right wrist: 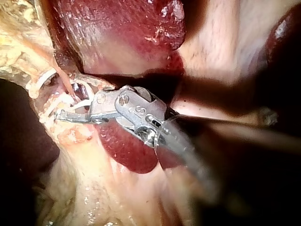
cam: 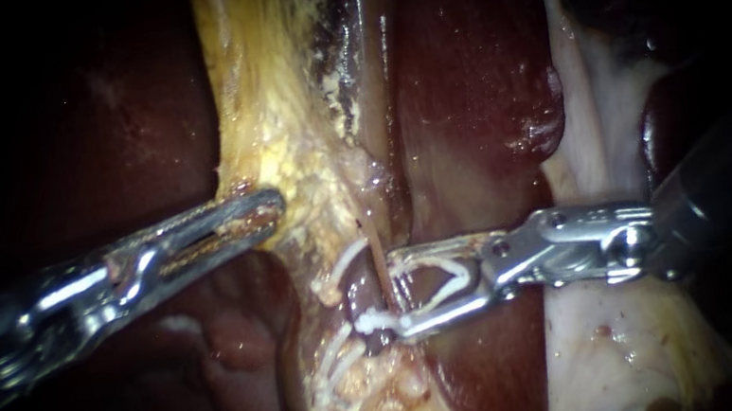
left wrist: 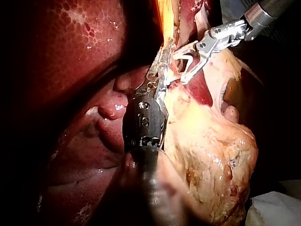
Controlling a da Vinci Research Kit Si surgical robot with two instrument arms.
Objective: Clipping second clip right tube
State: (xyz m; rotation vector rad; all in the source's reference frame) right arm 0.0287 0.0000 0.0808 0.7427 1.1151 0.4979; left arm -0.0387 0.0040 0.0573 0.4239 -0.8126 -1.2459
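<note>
A thin reddish tube [cam: 381,270] runs down from the yellowish fatty tissue [cam: 279,132]. My right instrument [cam: 396,293] comes in from the right with its jaws wide apart, one on each side of the tube. They carry a white clip [cam: 439,283], its legs lying along both jaws. The right wrist view shows the same jaws [right wrist: 69,96] straddling the tube [right wrist: 65,84]. White clips [cam: 343,263] sit on tissue just left of the tube, and more [cam: 334,353] lie lower down. My left instrument [cam: 257,213] is shut on the edge of the yellowish tissue, seen also in its wrist view [left wrist: 160,70].
A dark red liver lobe [cam: 472,76] lies behind the right instrument's jaws, and more liver [cam: 88,130] fills the left side. Pale whitish tissue [cam: 626,351] spreads under the right instrument's shaft [cam: 718,194]. In the left wrist view, bulky yellow fat [left wrist: 211,155] lies beside the left shaft.
</note>
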